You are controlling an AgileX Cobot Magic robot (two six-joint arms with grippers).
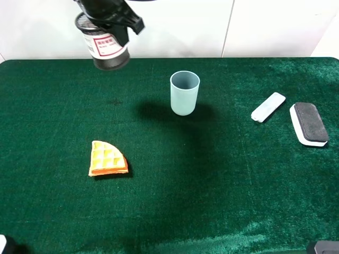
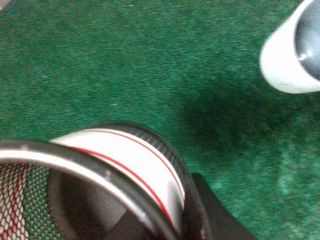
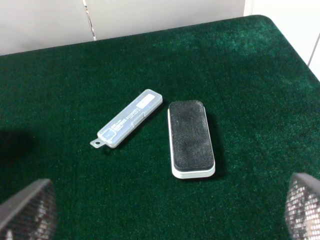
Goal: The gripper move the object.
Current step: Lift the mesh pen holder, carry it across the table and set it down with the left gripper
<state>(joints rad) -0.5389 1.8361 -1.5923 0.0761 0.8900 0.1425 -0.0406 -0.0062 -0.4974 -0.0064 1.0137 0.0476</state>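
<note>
The left gripper (image 1: 108, 18), black-jawed on a dark arm, is clenched on the rim of the one black wire-mesh pen cup (image 1: 106, 50) at the upper left of the high view. The pen cup's long axis runs nearly vertical. Its open mouth faces up into the gripper, its base tips slightly toward the right of the frame, and its white label with red print faces the camera. It appears to hang above the green velvet tablecloth (image 1: 212, 185), close to the table's far edge.

In the left wrist view the pen cup's rim and label (image 2: 125, 165) fill the lower left, with a dark finger (image 2: 215, 210) pressed against the outside wall.

The right gripper (image 3: 165, 220) is released, its two mesh-textured fingertips (image 3: 27, 207) well apart at the lower corners of the right wrist view.

Four other things lie on the cloth, one of each:
- a light-blue plastic cup (image 1: 185, 92), upright at upper centre
- an orange waffle wedge (image 1: 107, 159) at centre left
- a translucent white plastic case (image 1: 268, 107) at the right
- a black-felt eraser (image 1: 309, 124) just beside the case, not touching it

Bare cloth spans the centre and the lower half of the frame.
</note>
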